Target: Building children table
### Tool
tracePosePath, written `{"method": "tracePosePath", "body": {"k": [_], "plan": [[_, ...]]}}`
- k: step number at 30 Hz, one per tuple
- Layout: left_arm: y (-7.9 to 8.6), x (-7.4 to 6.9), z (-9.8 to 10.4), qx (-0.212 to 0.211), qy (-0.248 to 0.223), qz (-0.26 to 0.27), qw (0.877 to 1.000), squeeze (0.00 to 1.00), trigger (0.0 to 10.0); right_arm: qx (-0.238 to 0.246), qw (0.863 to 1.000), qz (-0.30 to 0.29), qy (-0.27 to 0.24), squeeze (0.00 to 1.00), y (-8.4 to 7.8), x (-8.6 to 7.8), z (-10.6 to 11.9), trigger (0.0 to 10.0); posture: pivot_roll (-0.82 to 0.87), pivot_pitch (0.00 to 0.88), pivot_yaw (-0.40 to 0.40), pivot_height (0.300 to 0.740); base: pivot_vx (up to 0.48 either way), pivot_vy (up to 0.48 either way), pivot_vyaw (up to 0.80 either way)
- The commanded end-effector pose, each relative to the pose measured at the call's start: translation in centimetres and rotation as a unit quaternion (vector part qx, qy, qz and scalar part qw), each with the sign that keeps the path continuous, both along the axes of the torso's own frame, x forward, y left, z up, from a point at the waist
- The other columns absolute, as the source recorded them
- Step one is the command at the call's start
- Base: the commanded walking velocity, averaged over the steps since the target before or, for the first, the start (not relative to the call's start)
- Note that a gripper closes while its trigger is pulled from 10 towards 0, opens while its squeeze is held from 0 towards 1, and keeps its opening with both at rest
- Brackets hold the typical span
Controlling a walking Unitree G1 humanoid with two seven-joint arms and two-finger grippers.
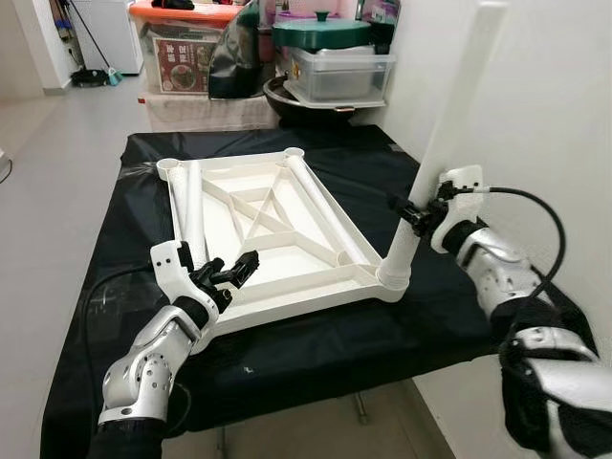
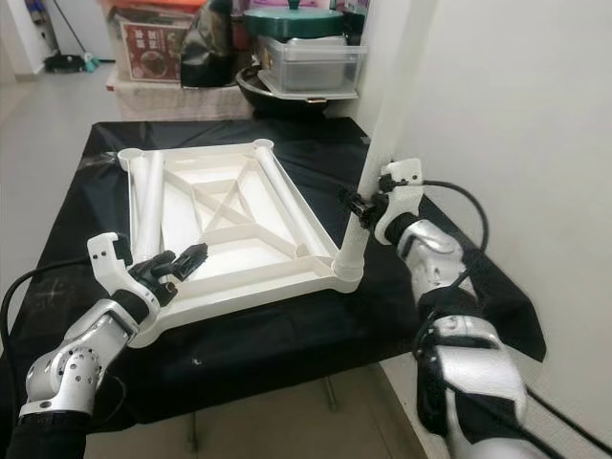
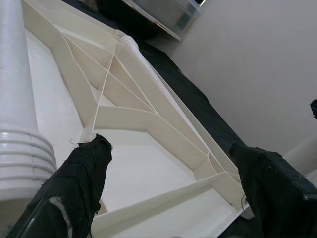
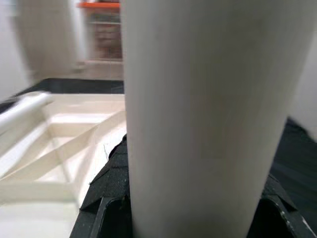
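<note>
The white table top [image 1: 287, 275] lies upside down on a black-covered table [image 1: 363, 325]. A white leg [image 1: 449, 115] stands upright in the socket at its near right corner. My right gripper [image 1: 413, 215] is shut on this leg just above the socket, and in the right wrist view the leg [image 4: 208, 114] sits between the black fingers [image 4: 106, 198]. Three loose legs lie inside the top, two along the left side [image 1: 194, 206] and one along the right [image 1: 320, 206]. My left gripper [image 1: 234, 271] hovers open over the near left corner, holding nothing, beside a left leg's ribbed end [image 3: 20, 153].
A white wall [image 1: 545, 96] runs close along the right of the table. Behind the table stand plastic storage boxes [image 1: 339, 72], a green lid [image 1: 320, 33] and an orange-lidded bin [image 1: 182, 43]. Open grey floor [image 1: 57, 163] lies to the left.
</note>
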State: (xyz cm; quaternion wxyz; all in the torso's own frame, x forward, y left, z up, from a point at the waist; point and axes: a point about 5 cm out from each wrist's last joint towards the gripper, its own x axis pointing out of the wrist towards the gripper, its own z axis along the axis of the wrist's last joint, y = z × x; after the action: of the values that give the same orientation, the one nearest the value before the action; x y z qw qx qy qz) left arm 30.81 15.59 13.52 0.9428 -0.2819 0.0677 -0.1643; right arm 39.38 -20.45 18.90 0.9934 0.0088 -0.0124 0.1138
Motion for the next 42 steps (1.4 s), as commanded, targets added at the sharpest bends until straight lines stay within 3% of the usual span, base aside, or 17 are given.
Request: {"method": "tracePosePath", "body": {"k": [1,2,3,5,11,14,15,21,22,27,28,29,30,32,33,34,42], "plan": [[0.1,-0.1,-0.1,0.008,0.004,-0.005,1.000,0.00,10.0,-0.008,0.993,-0.082,0.086,0.00,-0.7,-0.8,-3.9,0.0,0.11,0.000,-0.069,0.740,0.000,0.000,0.00],[0.0,0.0,-0.1,0.009,0.004,-0.006,1.000,0.00,10.0,0.003,0.985,-0.144,0.096,0.00,-0.2,-0.9,-4.4,0.0,0.10,0.000,-0.063,0.740,0.000,0.000,0.00],[0.0,0.0,-0.1,0.009,0.004,-0.006,1.000,0.00,10.0,0.003,0.985,-0.144,0.096,0.00,-0.2,-0.9,-4.4,0.0,0.10,0.000,-0.063,0.740,0.000,0.000,0.00],[-0.5,0.2,0.0,0.007,0.004,-0.011,1.000,0.00,10.0,0.060,0.950,-0.278,0.131,0.00,2.4,-1.6,-5.8,0.0,0.10,0.000,-0.060,0.740,0.000,0.000,0.00],[-0.7,0.2,0.1,0.006,0.004,-0.014,1.000,0.00,10.0,0.094,0.941,-0.291,0.142,0.00,6.6,-2.3,-5.1,0.0,0.09,0.000,-0.064,0.740,0.000,0.000,0.00],[-0.5,0.3,-0.1,0.008,0.006,-0.013,1.000,0.00,10.0,0.094,0.948,-0.273,0.135,0.00,8.3,-2.6,-4.3,0.0,0.09,0.000,-0.066,0.740,0.000,0.000,0.00],[-0.4,0.3,-0.1,0.007,0.006,-0.012,1.000,0.00,10.0,0.090,0.956,-0.242,0.136,0.00,9.2,-2.7,-4.0,10.0,0.09,0.000,-0.069,0.740,0.000,0.000,0.00],[-0.6,0.2,-0.2,0.005,0.007,-0.012,1.000,0.00,10.0,0.095,0.969,-0.189,0.125,0.00,9.3,-2.8,-2.6,10.0,0.08,0.000,-0.068,0.740,0.000,0.000,0.00],[-0.7,0.2,-0.3,0.005,0.008,-0.012,1.000,0.00,10.0,0.103,0.970,-0.193,0.111,1.00,8.8,-3.0,-1.9,10.0,0.08,0.000,-0.066,0.740,0.000,0.000,0.00],[-0.8,0.3,-0.2,0.004,0.007,-0.014,1.000,0.00,10.0,0.091,0.982,-0.156,0.062,1.00,7.0,-3.2,1.1,10.0,0.08,0.000,-0.066,0.740,0.000,0.000,0.00],[-0.7,0.3,-0.2,0.004,0.006,-0.014,1.000,0.00,10.0,0.077,0.986,-0.137,0.046,0.81,6.3,-3.2,2.1,10.0,0.08,0.000,-0.066,0.740,0.000,0.000,0.00],[-0.7,0.3,-0.2,0.004,0.006,-0.014,1.000,0.00,10.0,0.077,0.986,-0.137,0.046,0.81,6.3,-3.2,2.1,10.0,0.08,0.000,-0.066,0.740,0.000,0.000,0.00],[-0.7,0.3,-0.1,0.004,0.006,-0.013,1.000,0.00,10.0,0.076,0.991,-0.105,0.031,0.00,5.7,-3.3,3.1,10.0,0.07,0.000,-0.067,0.740,0.000,0.000,0.00],[-0.7,0.3,-0.1,0.004,0.005,-0.013,1.000,0.00,10.0,0.062,0.996,-0.064,0.015,0.00,4.8,-3.7,4.1,10.0,0.07,0.000,-0.067,0.740,0.000,0.000,0.00],[-0.7,0.4,-0.1,0.003,0.004,-0.012,1.000,0.00,10.0,0.065,0.997,0.046,-0.006,0.00,3.6,-4.8,5.4,10.0,0.07,0.000,-0.067,0.740,0.000,0.000,0.00],[-0.7,0.4,-0.1,0.003,0.004,-0.012,1.000,0.00,10.0,0.064,0.995,0.076,-0.011,0.00,3.4,-5.2,5.7,10.0,0.07,0.000,-0.068,0.740,0.000,0.000,0.00],[-0.9,0.4,-0.1,0.002,0.003,-0.015,1.000,0.00,10.0,0.013,0.976,0.214,-0.041,0.00,2.2,-6.0,5.3,10.0,0.08,0.000,-0.072,0.740,0.000,0.000,0.00]]}}
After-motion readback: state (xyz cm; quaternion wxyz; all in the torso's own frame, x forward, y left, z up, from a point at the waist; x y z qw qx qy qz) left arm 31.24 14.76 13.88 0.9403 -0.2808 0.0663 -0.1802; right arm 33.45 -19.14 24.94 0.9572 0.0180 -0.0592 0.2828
